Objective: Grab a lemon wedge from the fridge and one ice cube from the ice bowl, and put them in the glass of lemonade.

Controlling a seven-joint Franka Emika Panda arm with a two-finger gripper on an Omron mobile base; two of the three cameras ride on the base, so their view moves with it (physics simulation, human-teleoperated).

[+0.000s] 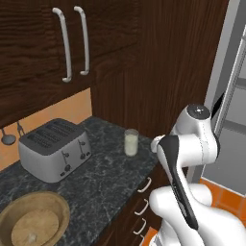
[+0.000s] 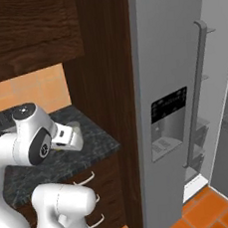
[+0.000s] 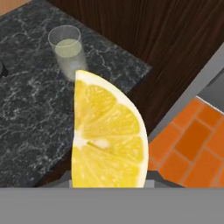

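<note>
The tool is clamped on the lemon wedge, which is standing up large in the hand view, cut face toward the camera. The wedge is bright yellow with a pale rind edge and clear segment lines, looking firm and slippery.

The step in hand looks like carrying the wedge over to the glass of lemonade. The glass is sitting on the dark marbled bench near its far corner, close to the dark wood cabinet wall, and the wedge is hanging well short of it, out over the bench edge and the orange floor tiles.

To do it well, I'd say: keep the squeeze steady, bring the wedge right above the glass mouth, drop low before letting go, since the glass is narrow and the wedge is nearly as wide as its rim. Coming in tilted risks knocking the glass over or the wedge landing on the bench.

The glass is a small clear tumbler, part full of pale liquid. The ice bowl is resting at the near end of the bench beside the toaster, with the ice cube in it as a tiny pale speck. The fridge is standing to the right, door ajar.
</note>
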